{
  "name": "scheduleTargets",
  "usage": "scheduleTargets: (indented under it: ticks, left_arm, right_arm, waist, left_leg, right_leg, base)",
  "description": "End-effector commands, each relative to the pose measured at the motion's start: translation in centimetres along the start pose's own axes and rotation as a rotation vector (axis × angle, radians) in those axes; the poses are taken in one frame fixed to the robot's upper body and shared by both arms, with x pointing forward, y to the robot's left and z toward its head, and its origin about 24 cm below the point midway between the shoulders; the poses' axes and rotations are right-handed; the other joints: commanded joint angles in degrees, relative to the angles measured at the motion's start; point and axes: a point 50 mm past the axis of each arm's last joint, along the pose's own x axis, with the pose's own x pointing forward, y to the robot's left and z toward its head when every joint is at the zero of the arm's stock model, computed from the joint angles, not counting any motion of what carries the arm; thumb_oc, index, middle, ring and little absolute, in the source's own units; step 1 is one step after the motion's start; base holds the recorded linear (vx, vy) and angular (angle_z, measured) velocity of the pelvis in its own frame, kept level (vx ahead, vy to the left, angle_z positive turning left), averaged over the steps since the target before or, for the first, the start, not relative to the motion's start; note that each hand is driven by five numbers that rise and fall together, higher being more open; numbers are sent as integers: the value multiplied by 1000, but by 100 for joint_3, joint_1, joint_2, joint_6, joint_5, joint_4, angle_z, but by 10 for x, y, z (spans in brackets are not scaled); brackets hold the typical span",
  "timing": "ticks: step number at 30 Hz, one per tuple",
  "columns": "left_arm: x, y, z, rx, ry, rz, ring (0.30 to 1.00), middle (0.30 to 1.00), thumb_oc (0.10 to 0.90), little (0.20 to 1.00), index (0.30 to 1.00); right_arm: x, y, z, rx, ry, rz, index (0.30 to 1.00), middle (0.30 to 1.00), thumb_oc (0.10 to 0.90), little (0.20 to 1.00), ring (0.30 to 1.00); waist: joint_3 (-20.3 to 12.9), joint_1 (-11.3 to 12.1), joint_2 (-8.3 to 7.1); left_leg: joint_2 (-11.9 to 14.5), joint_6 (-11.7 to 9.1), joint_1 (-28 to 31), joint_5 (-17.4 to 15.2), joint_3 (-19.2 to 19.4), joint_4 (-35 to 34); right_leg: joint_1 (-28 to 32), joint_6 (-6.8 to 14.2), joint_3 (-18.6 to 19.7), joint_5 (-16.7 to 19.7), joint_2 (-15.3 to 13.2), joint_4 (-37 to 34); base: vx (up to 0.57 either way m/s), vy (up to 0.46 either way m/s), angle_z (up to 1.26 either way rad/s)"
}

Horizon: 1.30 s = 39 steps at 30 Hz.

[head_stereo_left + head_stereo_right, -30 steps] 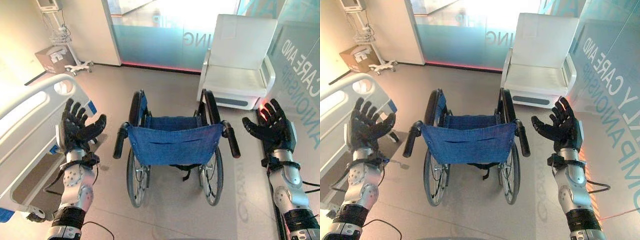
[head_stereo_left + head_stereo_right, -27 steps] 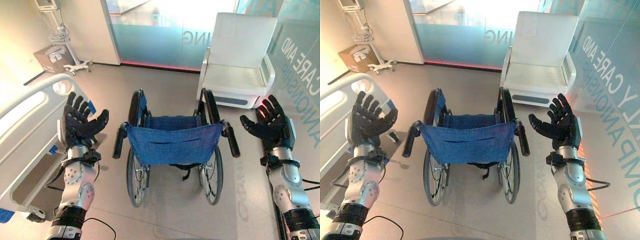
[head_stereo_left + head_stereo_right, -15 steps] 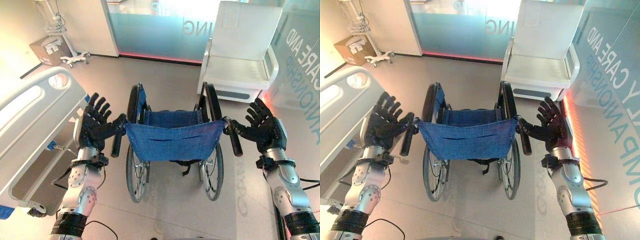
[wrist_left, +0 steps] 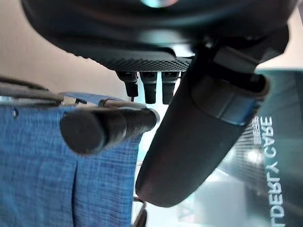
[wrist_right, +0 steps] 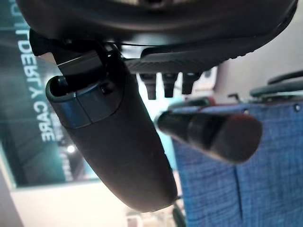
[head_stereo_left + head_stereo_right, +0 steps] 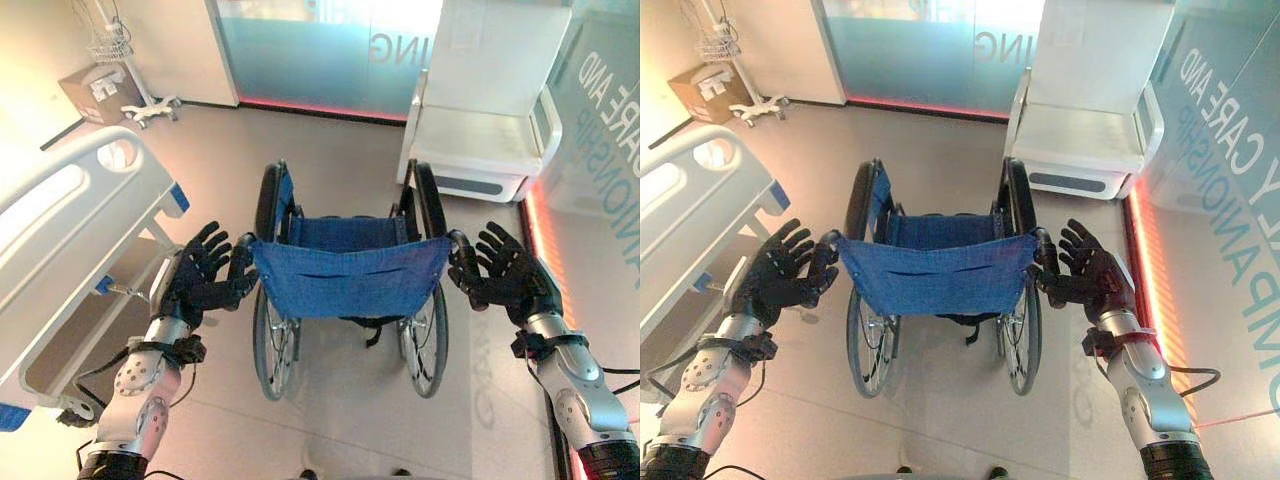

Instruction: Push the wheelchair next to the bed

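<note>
Left hand [image 6: 198,278], right hand [image 6: 503,274] splayed at wheelchair [image 6: 345,281] grips, bed [image 6: 62,228] left, floor [image 6: 340,165] ahead

Left hand [image 6: 197,280] and right hand [image 6: 506,276] extended forward, fingers spread.

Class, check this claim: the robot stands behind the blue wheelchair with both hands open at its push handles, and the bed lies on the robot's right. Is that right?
Not quite: the bed lies on the robot's left, as the left eye view shows. The wheelchair, open left hand and right hand are as stated.
</note>
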Motion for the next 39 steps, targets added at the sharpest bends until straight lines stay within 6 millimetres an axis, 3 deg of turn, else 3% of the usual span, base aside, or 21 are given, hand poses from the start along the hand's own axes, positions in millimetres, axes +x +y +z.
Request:
scheduleTargets:
  ticks: [1, 6, 10, 19, 25, 39]
  left_arm:
    - [12, 20, 62, 283, -212, 15, 900, 900, 800, 900, 900]
    - [14, 26, 62, 427, -175, 48, 900, 900, 800, 900, 900]
    - [22, 20, 60, 406, -161, 31, 900, 900, 800, 900, 900]
    - [58, 3, 55, 353, -99, -9, 900, 900, 800, 900, 900]
    - [69, 1, 50, 388, -35, -20, 900, 900, 800, 900, 900]
    - [81, 36, 32, 693, 259, 90, 900, 900, 800, 900, 900]
  right_arm:
    - [11, 7, 65, -123, -246, 123, 900, 900, 800, 900, 900]
    - [13, 9, 59, -168, -195, 138, 900, 900, 800, 900, 900]
    - [19, 10, 50, -195, -136, 158, 900, 900, 800, 900, 900]
    - [54, 11, 30, -366, 77, 154, 900, 900, 800, 900, 900]
    - [66, 2, 29, -474, 164, 109, 900, 900, 800, 900, 900]
    - [83, -7, 33, -630, 351, 116, 900, 900, 800, 900, 900]
  waist:
    - [-391, 26, -133]
    - [-391, 27, -122]
    - [-399, 25, -122]
    - [-428, 12, -157]
    - [-434, -5, -191]
    - [-421, 21, -197]
  left_leg:
    - [-98, -103, -36, -90, 317, 28]
    - [-97, -111, -46, -77, 333, 30]
    - [-103, -105, -45, -72, 312, 25]
    - [-123, -128, -9, -68, 273, 32]
    - [-132, -122, 3, -64, 252, 32]
    - [-201, -110, 1, -63, 158, 29]
  right_leg:
    - [-16, 200, -3, -25, -242, 205]
    - [-18, 211, -17, -19, -246, 195]
    - [-15, 212, -18, -16, -243, 192]
    - [29, 210, -20, -9, -244, 195]
    - [47, 195, 16, -23, -223, 200]
    - [83, 192, 54, -27, -191, 179]
  base:
    - [0, 0, 0]
    - [0, 0, 0]
    - [0, 0, 0]
    - [1, 2, -1]
    - [1, 1, -1]
    - [0, 0, 0]
